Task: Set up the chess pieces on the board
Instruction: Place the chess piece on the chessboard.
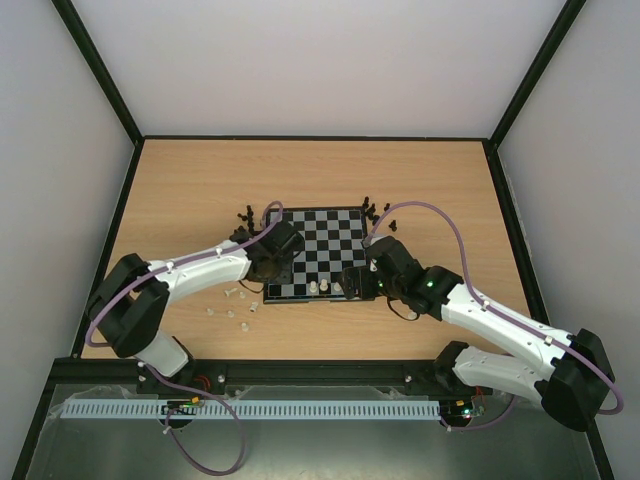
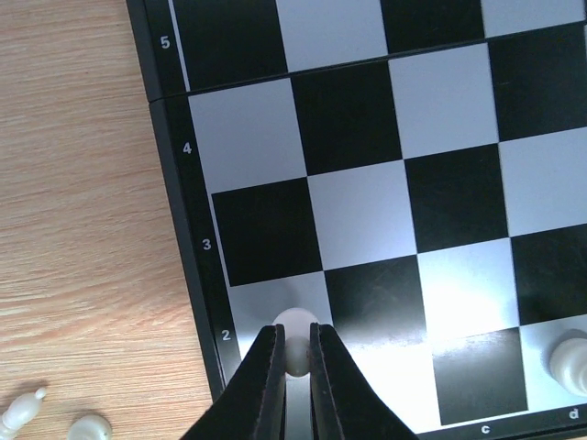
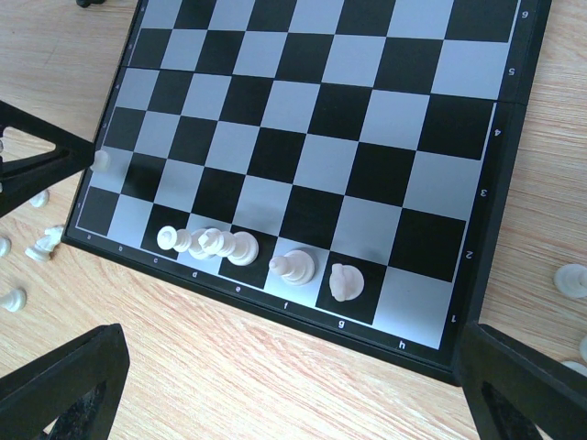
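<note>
The board (image 2: 358, 119) fills the left wrist view. My left gripper (image 2: 293, 332) is shut on a cream-white pawn (image 2: 295, 318) over the pale square beside the "2" label at the board's left edge. In the right wrist view, several white chess pieces (image 3: 293, 266) stand in the board's (image 3: 303, 156) near row, from d to g. My right gripper (image 3: 284, 403) hangs open above the near right edge of the board with nothing between its fingers (image 3: 64, 385). Seen from the top, the left gripper (image 1: 268, 268) is at the near left corner and the right gripper (image 1: 358, 282) at the near edge.
Loose white pieces (image 1: 235, 300) lie on the wooden table left of the board, with more (image 3: 570, 280) at its right side. Black pieces cluster at the far left corner (image 1: 245, 215) and the far right corner (image 1: 375, 210). Black frame rails border the table.
</note>
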`<act>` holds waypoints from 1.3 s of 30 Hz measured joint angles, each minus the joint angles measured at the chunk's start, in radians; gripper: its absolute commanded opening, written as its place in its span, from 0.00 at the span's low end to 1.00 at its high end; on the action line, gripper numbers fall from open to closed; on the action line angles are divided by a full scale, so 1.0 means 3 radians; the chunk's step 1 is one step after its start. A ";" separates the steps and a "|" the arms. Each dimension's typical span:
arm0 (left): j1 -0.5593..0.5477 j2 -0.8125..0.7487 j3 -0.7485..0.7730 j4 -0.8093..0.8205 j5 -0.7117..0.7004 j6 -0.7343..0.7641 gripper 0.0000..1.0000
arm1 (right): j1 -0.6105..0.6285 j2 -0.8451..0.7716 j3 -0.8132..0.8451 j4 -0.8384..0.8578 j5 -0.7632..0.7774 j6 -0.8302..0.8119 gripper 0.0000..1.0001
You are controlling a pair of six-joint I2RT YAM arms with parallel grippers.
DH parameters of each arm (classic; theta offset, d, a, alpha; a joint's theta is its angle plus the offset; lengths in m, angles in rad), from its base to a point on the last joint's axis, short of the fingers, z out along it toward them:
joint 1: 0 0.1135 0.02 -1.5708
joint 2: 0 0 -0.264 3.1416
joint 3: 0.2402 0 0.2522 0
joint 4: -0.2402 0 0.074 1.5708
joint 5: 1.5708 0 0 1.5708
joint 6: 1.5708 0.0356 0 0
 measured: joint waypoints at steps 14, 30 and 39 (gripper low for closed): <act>-0.0006 0.0078 -0.0001 -0.0036 -0.0014 -0.0001 0.11 | 0.0000 0.0000 0.0000 0.0005 -0.0001 0.0000 0.99; -0.0006 0.0097 -0.0001 -0.0039 -0.0013 -0.0003 0.24 | 0.0000 0.0004 -0.0001 0.0023 -0.0014 -0.0001 0.98; -0.0006 0.0120 -0.0001 -0.0047 -0.0015 -0.0011 0.29 | 0.0000 0.0008 -0.0001 0.0027 -0.0024 -0.0003 0.99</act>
